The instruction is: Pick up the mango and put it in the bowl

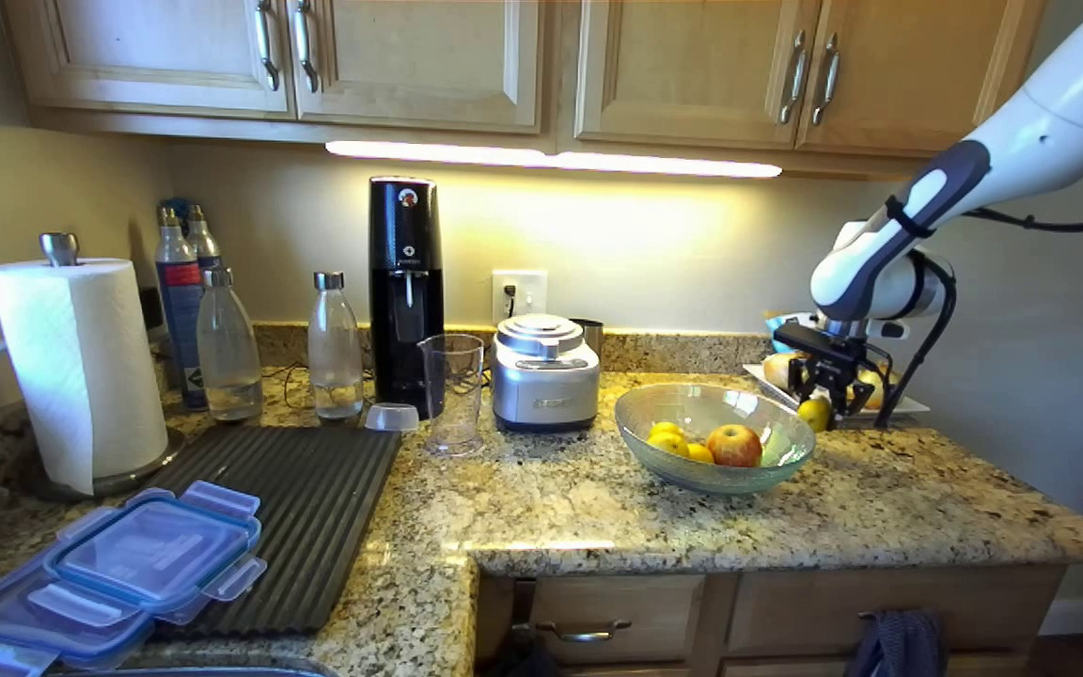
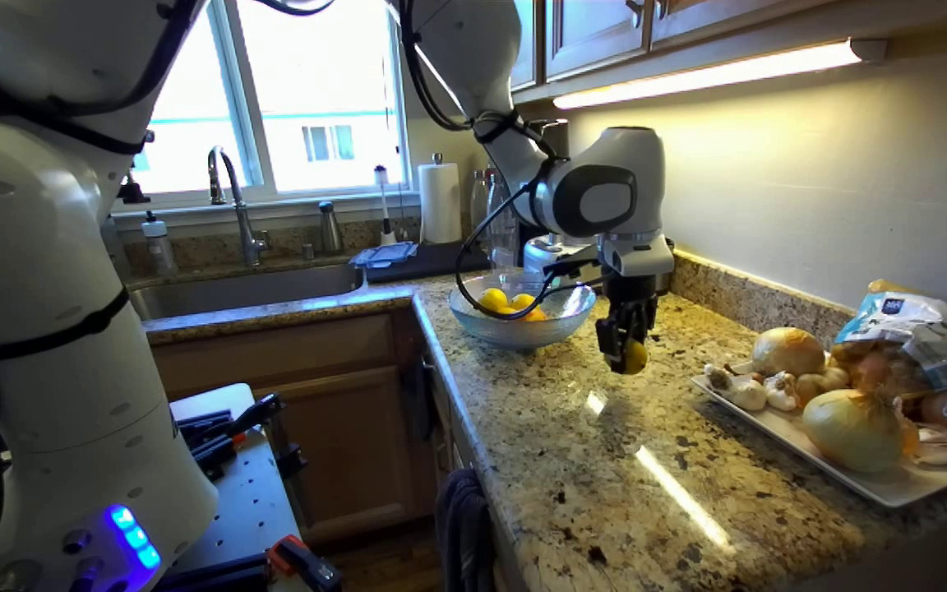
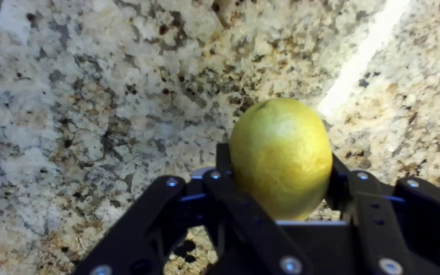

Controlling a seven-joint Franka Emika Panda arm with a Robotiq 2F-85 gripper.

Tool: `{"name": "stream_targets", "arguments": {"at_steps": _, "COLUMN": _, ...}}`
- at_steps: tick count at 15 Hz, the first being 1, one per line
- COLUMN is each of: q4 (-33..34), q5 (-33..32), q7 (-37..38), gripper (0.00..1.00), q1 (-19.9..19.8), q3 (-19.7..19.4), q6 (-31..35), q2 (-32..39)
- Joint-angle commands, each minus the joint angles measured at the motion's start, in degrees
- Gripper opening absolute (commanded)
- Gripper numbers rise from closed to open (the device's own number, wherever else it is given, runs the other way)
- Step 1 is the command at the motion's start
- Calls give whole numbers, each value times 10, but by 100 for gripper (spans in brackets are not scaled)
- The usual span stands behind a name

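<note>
Fingers clamped on mango, seemingly off the counter, near the glass bowl

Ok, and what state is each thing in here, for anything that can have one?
Bowl: upright, holding yellow fruit and an apple
Mango: held outside the bowl
Gripper: shut on the mango
Cupboard doors: closed
Drawers: look closed
Under-cabinet light: on
Glass bottles: upright, capped
Paper towel roll: upright
Dark towel: hanging
Plate: flat, holding onions and garlic
Robot base lights: lit blue
</note>
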Motion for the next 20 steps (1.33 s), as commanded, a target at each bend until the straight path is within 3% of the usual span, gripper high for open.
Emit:
{"name": "stream_targets", "arguments": {"at_steps": 1, "q4": -57, "q5": -2, "q7": -46, "gripper": 30, "q1": 2, "q3": 2, "q6": -53, "q2": -110}}
{"name": "stream_targets", "arguments": {"at_steps": 5, "q4": -75, "q5": -20, "q7": -80, "gripper": 30, "q1": 18, "q3": 13, "q6": -89, "q2": -185}}
{"name": "stream_targets", "arguments": {"at_steps": 8, "q4": -73, "q5": -5, "q7": -113, "gripper": 30, "q1": 29, "q3": 47, "q6": -85, "q2": -203}}
{"name": "stream_targets", "arguments": {"at_steps": 14, "q4": -38, "q5": -2, "q7": -160, "gripper": 30, "q1": 74, "q3": 113, "q6": -72, "q2": -151}}
{"name": "stream_targets", "arguments": {"at_steps": 20, "q4": 11, "q5": -43, "q7": -171, "gripper": 30, "q1": 111, "q3": 100, "q6": -39, "q2": -69}}
